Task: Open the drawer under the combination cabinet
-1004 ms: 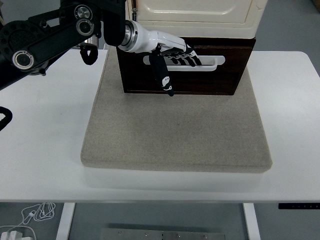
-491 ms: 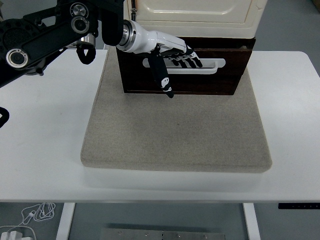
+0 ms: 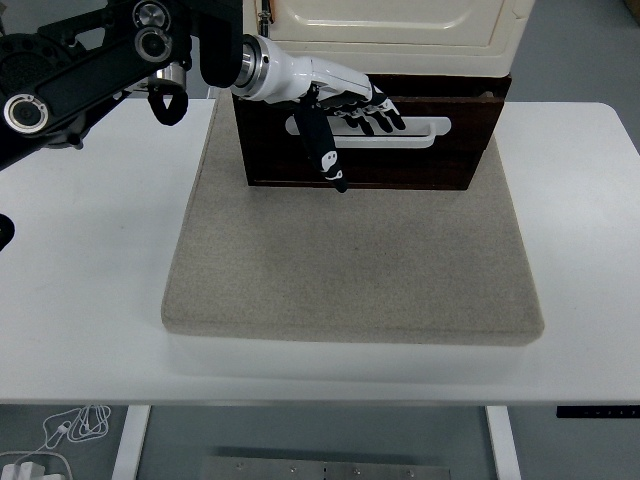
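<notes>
The combination cabinet has a cream upper unit (image 3: 400,25) standing on a dark brown drawer (image 3: 430,165) with a white slot handle (image 3: 425,128). It stands at the back of a grey mat (image 3: 350,260). My left hand (image 3: 352,122) reaches in from the upper left. Its white and black fingers (image 3: 380,115) are hooked into the middle of the handle, and the thumb (image 3: 325,155) points down over the drawer front. The drawer front stands slightly forward of the cabinet body. No right arm shows.
The mat lies on a white table (image 3: 90,300). The left arm's black links (image 3: 90,70) hang over the table's back left. White cables (image 3: 60,440) lie on the floor below the near edge.
The left arm's links have shifted a little left and up. The hand stays at the handle, and the drawer front looks almost unmoved.
</notes>
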